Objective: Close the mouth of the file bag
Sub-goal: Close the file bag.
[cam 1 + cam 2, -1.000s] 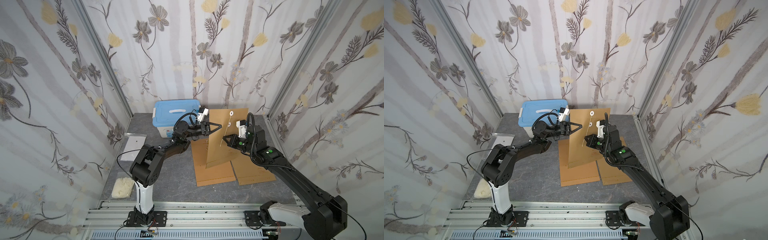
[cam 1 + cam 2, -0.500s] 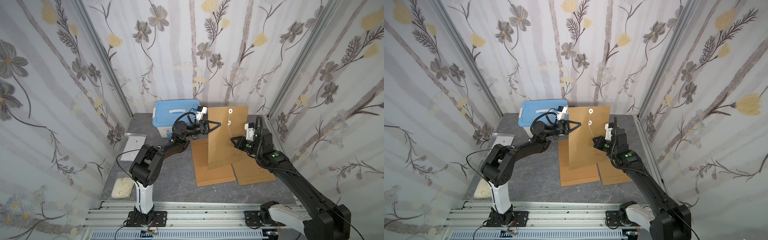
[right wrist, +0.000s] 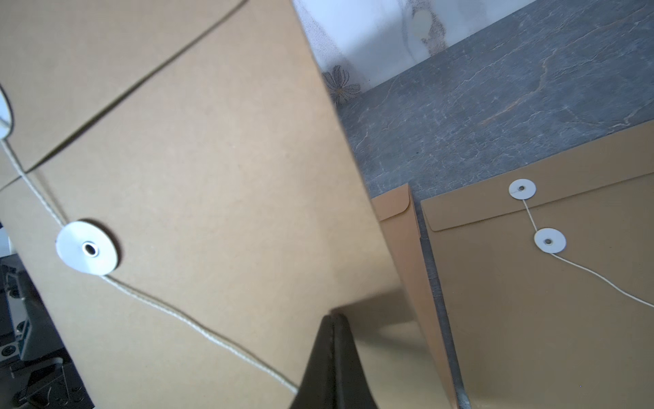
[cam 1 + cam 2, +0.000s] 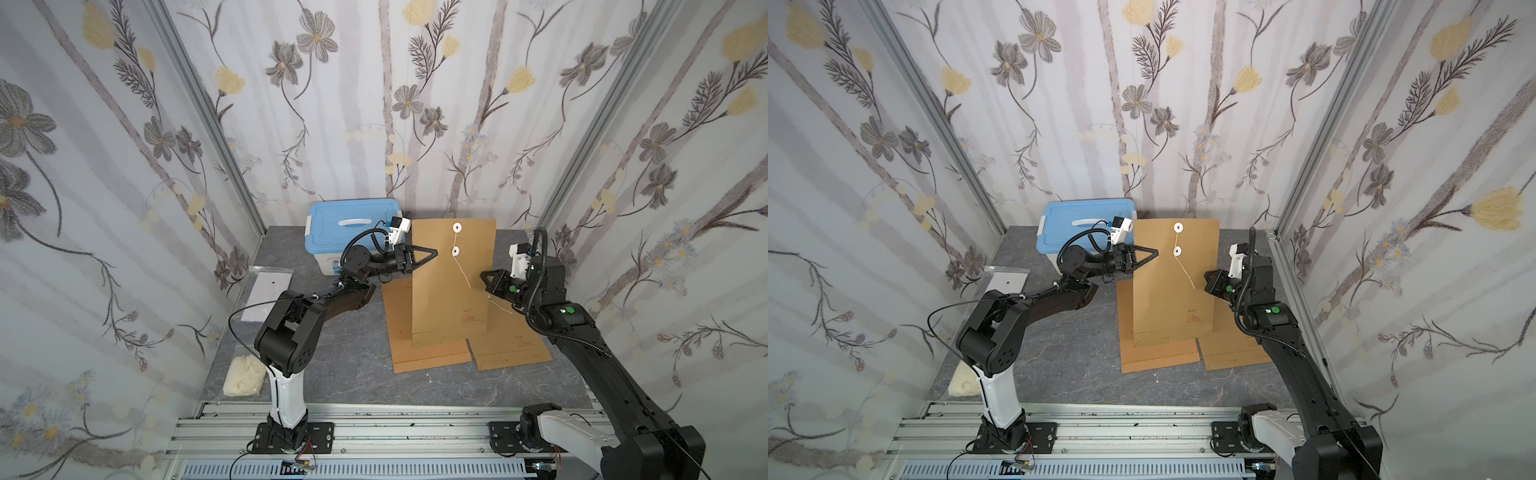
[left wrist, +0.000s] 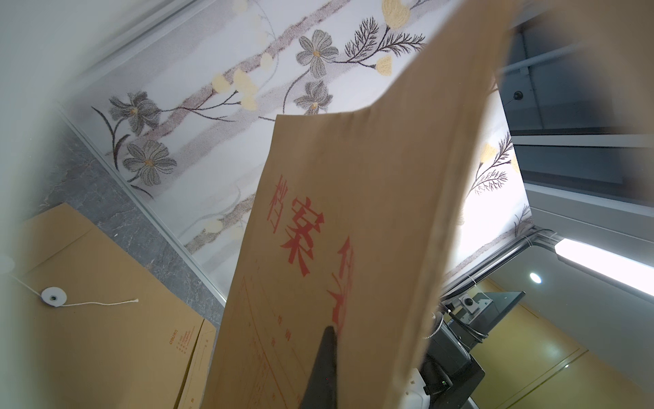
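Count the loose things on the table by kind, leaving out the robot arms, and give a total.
Brown file bags: 3 (one upright, two lying flat)
Blue-lidded storage box: 1
Clear flat pouch: 1
Pale lumpy bundle: 1
Total: 6
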Robot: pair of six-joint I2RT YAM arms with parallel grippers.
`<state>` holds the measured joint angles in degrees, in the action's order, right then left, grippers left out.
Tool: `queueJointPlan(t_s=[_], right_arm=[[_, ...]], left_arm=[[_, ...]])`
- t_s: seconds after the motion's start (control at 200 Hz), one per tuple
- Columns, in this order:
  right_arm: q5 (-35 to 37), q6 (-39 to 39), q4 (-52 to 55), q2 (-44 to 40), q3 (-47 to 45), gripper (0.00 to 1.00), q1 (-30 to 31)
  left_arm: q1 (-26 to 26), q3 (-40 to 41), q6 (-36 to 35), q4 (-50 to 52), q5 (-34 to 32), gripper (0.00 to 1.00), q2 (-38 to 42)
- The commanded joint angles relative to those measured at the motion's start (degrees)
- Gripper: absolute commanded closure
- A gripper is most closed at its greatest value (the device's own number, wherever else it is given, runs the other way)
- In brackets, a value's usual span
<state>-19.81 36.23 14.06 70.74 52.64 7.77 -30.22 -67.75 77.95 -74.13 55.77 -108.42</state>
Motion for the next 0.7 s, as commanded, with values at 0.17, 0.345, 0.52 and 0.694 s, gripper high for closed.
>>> queueJointPlan(t_s=[0.17, 0.345, 0.52, 0.694], right_arm=[[-3.25, -2.52, -0.06, -0.25, -0.78, 1.0, -3.8], [-5.63, -2.79, -1.59, 0.64, -1.85, 0.69, -4.61], [-8.95, -3.4, -2.47, 3.78, -1.5, 0.49, -2.63], [-6.12, -5.29, -2.44, 8.71, -0.47, 0.45, 5.37]], left_arm=[[1.01, 7.58, -4.93, 5.06, 2.81, 1.0, 6.06], [4.06, 15.49, -9.25, 12.09, 2.25, 1.0, 12.82], [8.02, 20.89, -21.74, 35.03, 1.46, 1.0, 24.05], [12.05, 19.7, -33.91, 63.81, -3.18, 1.0, 33.52]])
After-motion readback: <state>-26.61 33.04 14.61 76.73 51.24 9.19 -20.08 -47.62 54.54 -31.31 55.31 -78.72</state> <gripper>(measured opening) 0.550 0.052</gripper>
